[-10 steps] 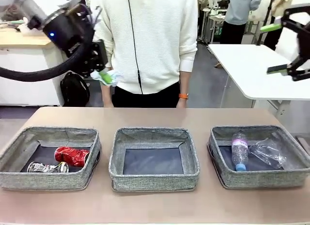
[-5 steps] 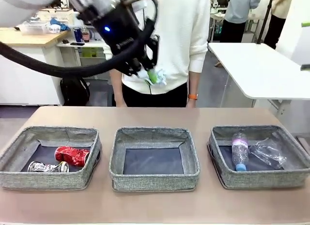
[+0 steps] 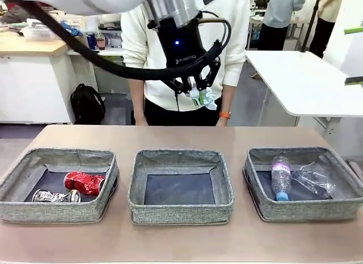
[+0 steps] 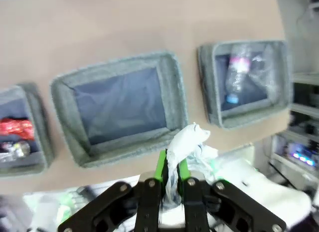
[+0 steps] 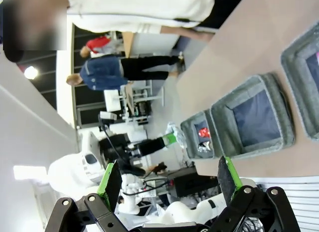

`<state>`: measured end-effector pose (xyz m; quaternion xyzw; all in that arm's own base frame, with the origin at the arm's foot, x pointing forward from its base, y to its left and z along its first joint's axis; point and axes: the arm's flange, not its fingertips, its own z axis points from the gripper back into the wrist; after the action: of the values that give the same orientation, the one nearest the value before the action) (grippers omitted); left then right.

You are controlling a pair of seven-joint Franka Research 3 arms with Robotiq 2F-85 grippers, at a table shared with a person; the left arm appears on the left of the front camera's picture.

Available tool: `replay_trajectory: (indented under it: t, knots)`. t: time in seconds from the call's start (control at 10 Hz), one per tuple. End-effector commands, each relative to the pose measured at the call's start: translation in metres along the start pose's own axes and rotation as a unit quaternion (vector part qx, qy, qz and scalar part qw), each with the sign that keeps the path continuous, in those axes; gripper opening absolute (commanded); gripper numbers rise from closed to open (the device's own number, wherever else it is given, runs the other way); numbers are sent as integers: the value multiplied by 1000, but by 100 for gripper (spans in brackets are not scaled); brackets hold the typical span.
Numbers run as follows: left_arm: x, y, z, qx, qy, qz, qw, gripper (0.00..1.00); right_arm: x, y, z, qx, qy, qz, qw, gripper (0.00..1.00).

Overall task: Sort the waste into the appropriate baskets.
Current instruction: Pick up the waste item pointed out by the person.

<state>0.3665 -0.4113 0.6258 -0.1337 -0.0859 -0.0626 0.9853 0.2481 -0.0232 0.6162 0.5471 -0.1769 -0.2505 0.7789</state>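
My left gripper (image 3: 198, 95) hangs high above the far side of the middle basket (image 3: 180, 204), shut on the small white paper wad (image 3: 206, 98). In the left wrist view the paper wad (image 4: 187, 141) sticks up between the closed green pads of that gripper (image 4: 170, 167), with the middle basket (image 4: 172, 90) below. The left basket (image 3: 57, 210) holds a red can (image 3: 84, 182) and a silver can (image 3: 54, 196). Inside the right basket (image 3: 303, 210) lie the clear bottle (image 3: 280, 176) and plastic film (image 3: 313, 179). My right gripper (image 5: 169, 174) is open and empty at the right edge (image 3: 356, 55).
A person in a white sweater (image 3: 187, 25) stands at the far side of the table, right behind my left gripper. A white table (image 3: 300, 82) stands at the back right. The brown tabletop (image 3: 181, 136) lies bare between the baskets and the person.
My left arm has swung from the left to over the middle, carrying the paper wad. The right gripper has slid out toward the right edge.
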Motion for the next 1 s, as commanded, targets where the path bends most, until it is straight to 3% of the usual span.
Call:
replay_trajectory:
  t: [0.0, 0.2, 0.5, 0.9]
  knots:
    - [19, -28, 23, 57, 6, 15, 998, 9, 0, 2, 2, 6, 1, 8, 1000, 100]
    - [25, -34, 38, 82, -3, 22, 996, 9, 0, 2, 2, 6, 1, 8, 1000, 100]
    - [12, -51, 78, 68, 28, -7, 997, 9, 0, 2, 2, 6, 1, 8, 1000, 100]
    - [17, -42, 116, 65, -3, -1, 998, 9, 0, 2, 2, 6, 1, 8, 1000, 100]
